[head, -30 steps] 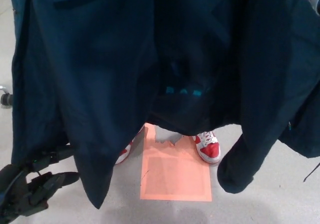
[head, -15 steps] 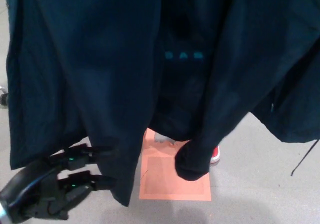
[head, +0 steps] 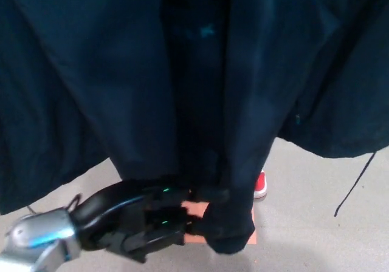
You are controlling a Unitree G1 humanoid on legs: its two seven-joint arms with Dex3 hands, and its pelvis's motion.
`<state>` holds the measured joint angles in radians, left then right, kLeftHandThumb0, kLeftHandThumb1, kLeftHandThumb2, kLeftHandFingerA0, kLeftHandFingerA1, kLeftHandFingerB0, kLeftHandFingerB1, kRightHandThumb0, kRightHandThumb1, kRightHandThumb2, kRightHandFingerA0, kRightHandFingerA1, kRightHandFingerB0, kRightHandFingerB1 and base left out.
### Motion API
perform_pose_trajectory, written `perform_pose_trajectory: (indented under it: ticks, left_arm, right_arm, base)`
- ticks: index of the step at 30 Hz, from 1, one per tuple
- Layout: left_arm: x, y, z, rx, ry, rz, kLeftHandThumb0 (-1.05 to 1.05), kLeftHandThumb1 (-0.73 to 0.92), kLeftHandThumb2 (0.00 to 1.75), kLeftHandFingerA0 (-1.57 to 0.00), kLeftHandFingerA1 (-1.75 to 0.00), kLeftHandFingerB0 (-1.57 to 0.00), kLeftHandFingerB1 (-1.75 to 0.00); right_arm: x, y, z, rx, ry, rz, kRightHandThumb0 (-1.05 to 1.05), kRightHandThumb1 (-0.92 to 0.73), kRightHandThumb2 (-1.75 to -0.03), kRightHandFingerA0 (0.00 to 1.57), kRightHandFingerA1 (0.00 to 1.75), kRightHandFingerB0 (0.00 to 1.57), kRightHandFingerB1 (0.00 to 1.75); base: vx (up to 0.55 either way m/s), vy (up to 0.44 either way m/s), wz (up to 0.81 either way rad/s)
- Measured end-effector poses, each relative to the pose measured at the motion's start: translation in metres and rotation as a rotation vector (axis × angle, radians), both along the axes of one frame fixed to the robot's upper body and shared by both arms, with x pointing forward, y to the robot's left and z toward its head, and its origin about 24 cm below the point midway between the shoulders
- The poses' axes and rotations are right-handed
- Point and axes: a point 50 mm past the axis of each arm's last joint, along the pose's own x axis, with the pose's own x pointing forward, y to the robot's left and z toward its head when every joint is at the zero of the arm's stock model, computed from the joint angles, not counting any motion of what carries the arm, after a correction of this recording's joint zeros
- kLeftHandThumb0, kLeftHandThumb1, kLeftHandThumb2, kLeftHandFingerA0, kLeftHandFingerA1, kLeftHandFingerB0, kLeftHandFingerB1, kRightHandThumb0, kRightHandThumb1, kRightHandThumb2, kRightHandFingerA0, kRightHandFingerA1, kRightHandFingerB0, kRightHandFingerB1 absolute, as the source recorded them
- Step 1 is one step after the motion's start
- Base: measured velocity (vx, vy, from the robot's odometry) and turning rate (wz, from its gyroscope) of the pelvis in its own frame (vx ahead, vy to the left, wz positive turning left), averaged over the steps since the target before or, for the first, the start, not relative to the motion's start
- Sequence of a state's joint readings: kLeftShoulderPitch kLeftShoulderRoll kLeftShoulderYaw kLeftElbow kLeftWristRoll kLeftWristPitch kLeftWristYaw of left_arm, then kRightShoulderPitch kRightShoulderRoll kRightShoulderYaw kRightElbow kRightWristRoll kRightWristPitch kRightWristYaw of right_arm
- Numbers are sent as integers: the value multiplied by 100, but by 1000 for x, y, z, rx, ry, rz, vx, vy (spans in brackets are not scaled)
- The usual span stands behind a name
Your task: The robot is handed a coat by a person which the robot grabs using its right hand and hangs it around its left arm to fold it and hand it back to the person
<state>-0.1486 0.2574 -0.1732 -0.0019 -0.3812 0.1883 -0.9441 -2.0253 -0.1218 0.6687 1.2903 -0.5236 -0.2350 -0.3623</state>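
Dark navy coat (head: 121, 71) hung across nearly the whole view, above the grey floor (head: 316, 223).
The left hand (head: 146, 223) is held low beneath the coat's hem, its fingers (head: 173, 216) spread and unclenched, pointed at a drooping sleeve end (head: 228, 232); contact cannot be told. An orange floor marker (head: 194, 210) is glimpsed between the fingers, a person's red shoe (head: 260, 185) is seen beside the sleeve, and a thin cord (head: 355, 184) dangles at the right.
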Motion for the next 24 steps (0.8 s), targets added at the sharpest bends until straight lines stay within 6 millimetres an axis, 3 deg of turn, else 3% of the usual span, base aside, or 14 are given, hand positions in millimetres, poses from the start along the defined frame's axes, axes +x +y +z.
perform_pose_trajectory:
  ticks: [1, 2, 4, 5, 6, 7, 8, 10, 12, 15, 16, 21, 22, 24]
  left_arm:
    - [2, -6, 2, -7, 3, -11, -61, 76, 62, -23, -40, -14, -35]
    - [5, -14, 4, -15, 8, -23, -66, 62, 84, -17, -46, -13, -44]
    - [9, -26, 7, -26, 13, -41, -67, 62, 84, -18, -46, -14, -43]
    - [11, -33, 9, -29, 14, -51, -62, 75, 61, -25, -40, -16, -34]
    - [13, -37, 10, -30, 15, -56, -62, 75, 61, -25, -41, -17, -35]
    - [15, -42, 12, -30, 17, -60, -62, 75, 61, -25, -41, -17, -35]
    - [17, -47, 13, -31, 19, -67, -61, 75, 61, -28, -40, -19, -34]
    - [21, -60, 16, -34, 25, -78, -61, 75, 62, -26, -40, -21, -34]
    - [25, -72, 18, -29, 27, -94, -60, 74, 62, -25, -42, -22, -34]
    - [28, -85, 21, -30, 29, -102, -64, 72, 62, -24, -44, -28, -35]
    - [28, -88, 21, -30, 32, -103, -63, 73, 62, -24, -43, -30, -34]
    - [32, -102, 23, -30, 44, -103, -63, 74, 62, -21, -43, -26, -34]
    - [33, -105, 24, -25, 42, -103, -61, 74, 62, -23, -41, -28, -33]
    - [34, -110, 25, -20, 37, -103, -59, 74, 62, -27, -40, -30, -33]
  right_arm:
    - [-2, 4, 0, 11, -3, 26, -24, -49, -55, 101, 69, 87, 54]
    - [-5, 9, 0, 15, -11, 52, -22, -47, -54, 102, 67, 87, 53]
    - [-9, 17, 0, 18, -25, 88, -24, -51, -56, 103, 64, 77, 48]
    - [-12, 23, 0, 15, -34, 111, -24, -51, -56, 102, 64, 75, 47]
    - [-13, 25, 0, 16, -37, 122, -24, -58, -58, 96, 113, 74, 45]
    - [-15, 28, -1, 19, -39, 139, -24, -58, -58, 96, 113, 74, 45]
    - [-16, 31, -1, 29, -35, 160, -26, -60, -57, 98, 84, 77, 45]
    - [-20, 40, -3, 47, -20, 206, -23, -62, -58, 98, 93, 87, 56]
    - [-23, 49, -6, 51, -9, 246, -25, -60, -58, 89, 67, 86, 55]
    - [-27, 58, -9, 40, -3, 278, -29, -65, -60, 85, 65, 86, 53]
    - [-27, 60, -10, 37, -2, 282, -25, -57, -56, 98, 72, 87, 55]
    - [-30, 68, -13, 26, 10, 308, -27, -54, -56, 97, 88, 88, 54]
    - [-31, 69, -14, 24, 14, 314, -27, -57, -58, 95, 64, 85, 52]
    - [-31, 71, -15, 24, 17, 320, -27, -62, -59, 98, 71, 87, 55]
  base:
    - [0, 0, 0]
    - [0, 0, 0]
    - [0, 0, 0]
    - [0, 0, 0]
    - [0, 0, 0]
    - [0, 0, 0]
    - [0, 0, 0]
    - [0, 0, 0]
    - [0, 0, 0]
    - [0, 0, 0]
    - [0, 0, 0]
    - [0, 0, 0]
    - [0, 0, 0]
    - [0, 0, 0]
